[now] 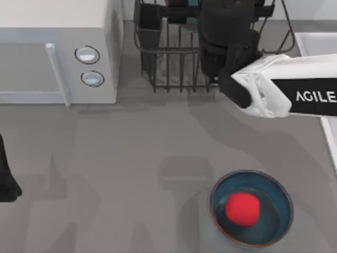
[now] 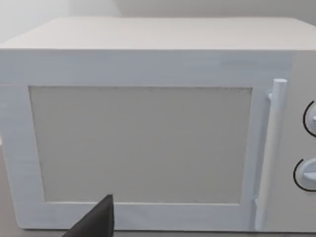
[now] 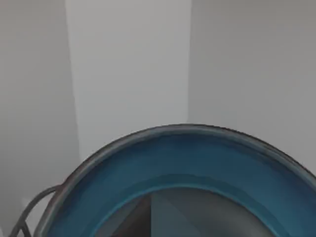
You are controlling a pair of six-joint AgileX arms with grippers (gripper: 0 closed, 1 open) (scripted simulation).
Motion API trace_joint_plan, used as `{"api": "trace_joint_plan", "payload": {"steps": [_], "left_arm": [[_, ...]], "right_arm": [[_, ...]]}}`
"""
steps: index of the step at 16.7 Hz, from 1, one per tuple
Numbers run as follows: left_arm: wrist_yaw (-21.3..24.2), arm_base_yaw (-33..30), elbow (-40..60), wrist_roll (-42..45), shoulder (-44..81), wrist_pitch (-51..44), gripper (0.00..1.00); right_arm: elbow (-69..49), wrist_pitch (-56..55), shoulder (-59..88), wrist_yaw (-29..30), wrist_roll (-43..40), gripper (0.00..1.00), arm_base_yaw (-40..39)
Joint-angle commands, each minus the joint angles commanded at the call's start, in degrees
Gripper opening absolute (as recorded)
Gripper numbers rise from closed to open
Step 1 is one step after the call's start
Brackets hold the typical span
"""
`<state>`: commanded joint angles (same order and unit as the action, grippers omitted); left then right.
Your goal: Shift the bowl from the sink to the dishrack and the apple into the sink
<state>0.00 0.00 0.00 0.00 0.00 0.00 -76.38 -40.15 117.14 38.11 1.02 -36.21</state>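
While the left arm sits parked at the table's left edge, facing the door of a white microwave, the right arm reaches in from the right. It holds the right gripper over the dishrack at the far side of the table. The right wrist view shows the bowl close beneath the gripper, its teal-blue inside wide to the camera and a curved rack wire just beside its rim. Whether the gripper is clamped on the bowl or hangs free of it cannot be told. The bowl seems to be at the rack, so that half of the task looks nearly or fully done.

The apple is not in the sink. It rests inside a second, darker blue bowl on the table's near side, towards the right. From the right gripper the apple lies almost straight towards the near edge, well apart, with bare grey table between. The sink's pale rim shows at the far right, just beside the rack.

The right arm is much the nearer to both apple and sink, so it is probably the one to fetch the fruit. The apple is round, with no long axis to line up with. Because the darker bowl's wall rings it, a descent from directly above looks like the safest way in.
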Motion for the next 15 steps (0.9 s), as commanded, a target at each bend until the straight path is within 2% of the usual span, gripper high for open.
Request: {"api": "trace_joint_plan", "payload": {"steps": [10, 15], "left_arm": [[0.0, 0.0, 0.0, 0.0, 0.0, 0.0, 1.0], [0.0, 0.0, 0.0, 0.0, 0.0, 0.0, 1.0]], "right_arm": [[0.51, 0.5, -0.27, -0.23, -0.24, 1.0, 0.19], [10.96, 9.33, -7.54, -3.33, -1.96, 1.0, 5.09]]}}
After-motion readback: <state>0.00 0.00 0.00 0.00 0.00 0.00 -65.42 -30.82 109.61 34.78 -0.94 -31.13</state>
